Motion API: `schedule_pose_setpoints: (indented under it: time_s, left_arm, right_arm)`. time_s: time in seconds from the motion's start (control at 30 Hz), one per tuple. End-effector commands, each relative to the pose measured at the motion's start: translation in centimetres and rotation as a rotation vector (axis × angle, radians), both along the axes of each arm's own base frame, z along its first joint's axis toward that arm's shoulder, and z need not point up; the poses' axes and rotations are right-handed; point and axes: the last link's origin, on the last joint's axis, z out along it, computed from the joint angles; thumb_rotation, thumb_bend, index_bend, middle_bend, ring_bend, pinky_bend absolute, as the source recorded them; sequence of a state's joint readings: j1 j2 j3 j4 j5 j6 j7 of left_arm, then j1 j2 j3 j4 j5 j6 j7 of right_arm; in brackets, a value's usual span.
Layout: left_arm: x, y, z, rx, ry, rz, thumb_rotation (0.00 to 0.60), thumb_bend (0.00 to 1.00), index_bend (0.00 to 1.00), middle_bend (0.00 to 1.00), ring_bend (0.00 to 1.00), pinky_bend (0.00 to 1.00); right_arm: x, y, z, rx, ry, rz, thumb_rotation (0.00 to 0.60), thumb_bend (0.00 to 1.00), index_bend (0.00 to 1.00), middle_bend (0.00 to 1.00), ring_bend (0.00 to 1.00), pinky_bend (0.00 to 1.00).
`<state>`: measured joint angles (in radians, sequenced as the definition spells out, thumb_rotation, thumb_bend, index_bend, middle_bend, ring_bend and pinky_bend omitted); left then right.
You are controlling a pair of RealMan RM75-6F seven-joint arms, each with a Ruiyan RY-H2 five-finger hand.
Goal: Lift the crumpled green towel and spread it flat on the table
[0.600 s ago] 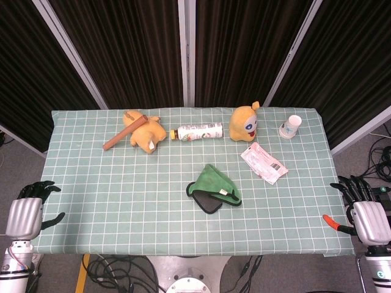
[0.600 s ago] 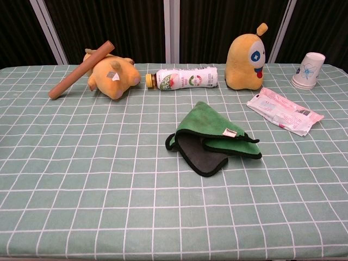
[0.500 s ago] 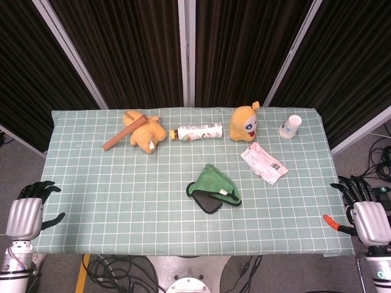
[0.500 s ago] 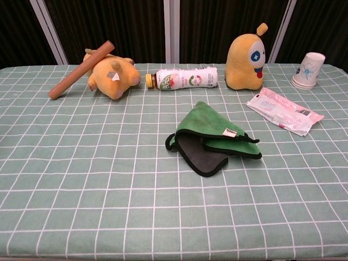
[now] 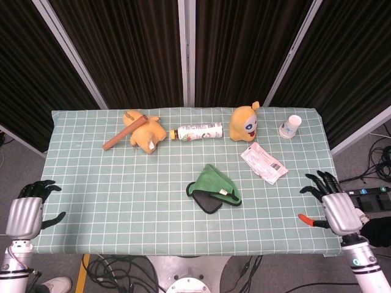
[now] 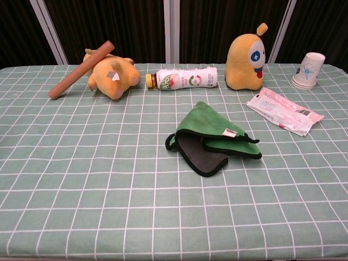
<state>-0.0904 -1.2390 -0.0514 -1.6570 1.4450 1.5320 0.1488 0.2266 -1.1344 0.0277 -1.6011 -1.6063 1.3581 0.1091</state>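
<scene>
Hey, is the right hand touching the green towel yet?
Apart. The head view shows the right hand at the table's right edge, with bare cloth between it and the towel.

No legible text anywhere. bottle (image 6: 185, 78) lying on its side has a printed label with red and green graphics, lettering too small to read. pink packet (image 6: 284, 111) has printing and a dark patch near one end, possibly a barcode, unreadable. paper cup (image 6: 309, 69) carries a blue flower motif, no words made out. green towel (image 6: 215, 136) has a small pale tag sewn at its edge, blank at this resolution. orange plush (image 6: 111, 73) also has a white tag, unreadable.
</scene>
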Motion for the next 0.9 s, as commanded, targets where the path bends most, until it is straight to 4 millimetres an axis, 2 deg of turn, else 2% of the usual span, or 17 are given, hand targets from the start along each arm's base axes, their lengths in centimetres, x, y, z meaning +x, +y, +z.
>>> schedule_pose_setpoints:
  time_s: [0.03, 0.17, 0.37, 0.53, 0.73, 0.9]
  left_arm:
    - [0.0, -0.1, 0.1, 0.003, 0.001, 0.002, 0.6, 0.15, 0.41, 0.37, 0.25, 0.24]
    - [-0.1, -0.1, 0.3, 0.007, -0.005, 0.006, 0.6, 0.15, 0.41, 0.37, 0.25, 0.24]
    - [-0.1, 0.1, 0.3, 0.003, -0.013, 0.008, 0.6, 0.15, 0.41, 0.37, 0.25, 0.24]
    - [-0.2, 0.4, 0.3, 0.0, -0.019, 0.01, 0.6, 0.15, 0.41, 0.37, 0.25, 0.24]
    - [-0.6, 0.5, 0.3, -0.004, -0.033, 0.028, 0.6, 0.15, 0.41, 0.37, 0.25, 0.24]
    - [-0.6, 0.5, 0.3, -0.013, -0.056, 0.033, 0.6, 0.14, 0.41, 0.36, 0.25, 0.24]
  right_arm:
    - [2.5, -2.8, -3.6, 0.093, 0.006, 0.067, 0.572, 0.0, 0.43, 0.15, 0.0, 0.0]
    - [4.1, -5.8, -7.7, 0.175, 0.006, 0.082, 0.583, 0.0, 0.44, 0.15, 0.0, 0.0]
    - [6.1, -9.4, -12.9, 0.237, 0.006, 0.104, 0.586, 0.01, 0.44, 0.15, 0.0, 0.0]
    - [7.3, -10.9, -16.2, 0.267, 0.027, 0.13, 0.584, 0.01, 0.44, 0.15, 0.0, 0.0]
    - [7.9, -11.1, -18.2, 0.283, 0.033, 0.156, 0.584, 0.03, 0.44, 0.15, 0.0, 0.0]
    - [8.1, -10.9, -18.6, 0.305, 0.012, 0.163, 0.581, 0.05, 0.44, 0.15, 0.0, 0.0]
